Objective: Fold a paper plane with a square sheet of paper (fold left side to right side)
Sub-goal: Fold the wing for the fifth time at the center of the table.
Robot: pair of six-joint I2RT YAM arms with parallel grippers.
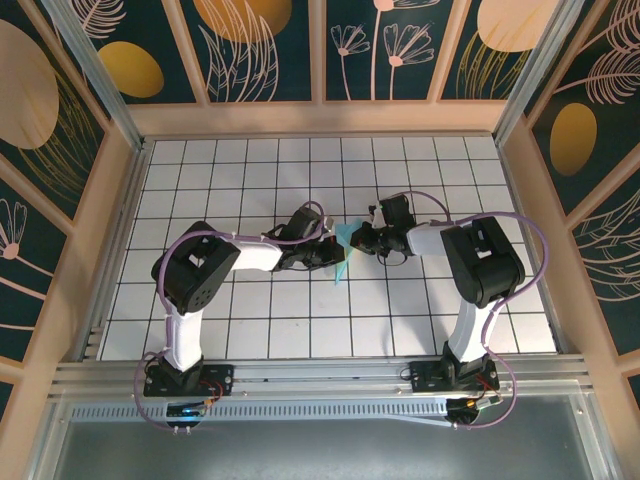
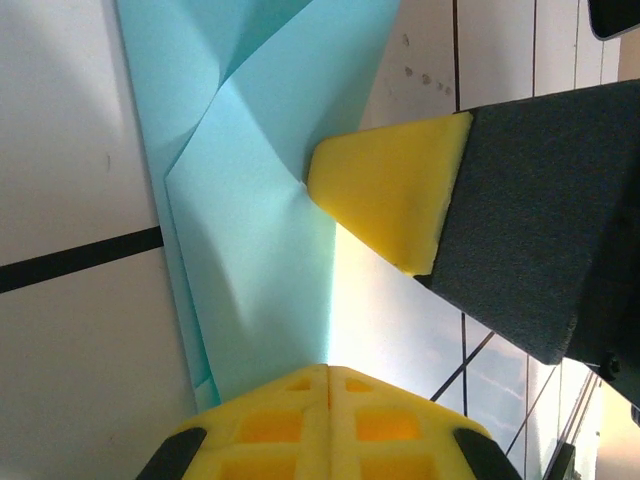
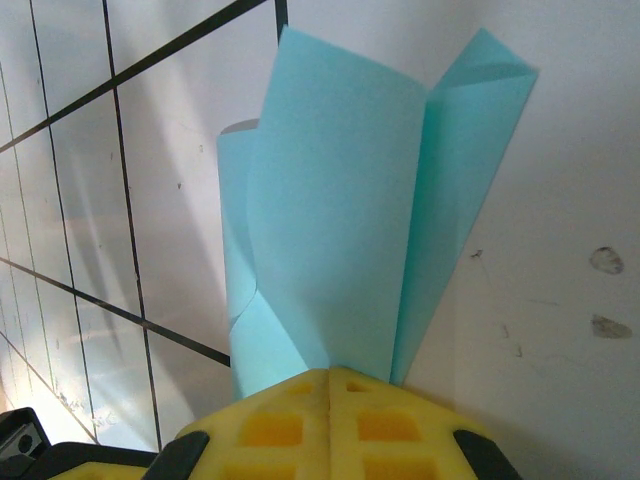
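The light-blue sheet of paper (image 1: 343,256) is folded into a slim, creased, layered paper plane shape and is held on the middle of the grid table between both grippers. My left gripper (image 1: 328,250) comes at it from the left. In the left wrist view its yellow fingertips (image 2: 328,368) are shut on the paper's (image 2: 260,220) edge. My right gripper (image 1: 362,240) meets it from the right, shut on the paper (image 3: 340,230), which fans upward from its tips (image 3: 330,372). The right gripper's yellow fingers (image 2: 390,190) press against the paper's other edge.
The white grid table (image 1: 250,170) lies under the paper. Wooden frame walls (image 1: 120,200) close it in on the left, right and back. An aluminium rail (image 1: 320,375) with both arm bases runs along the near edge.
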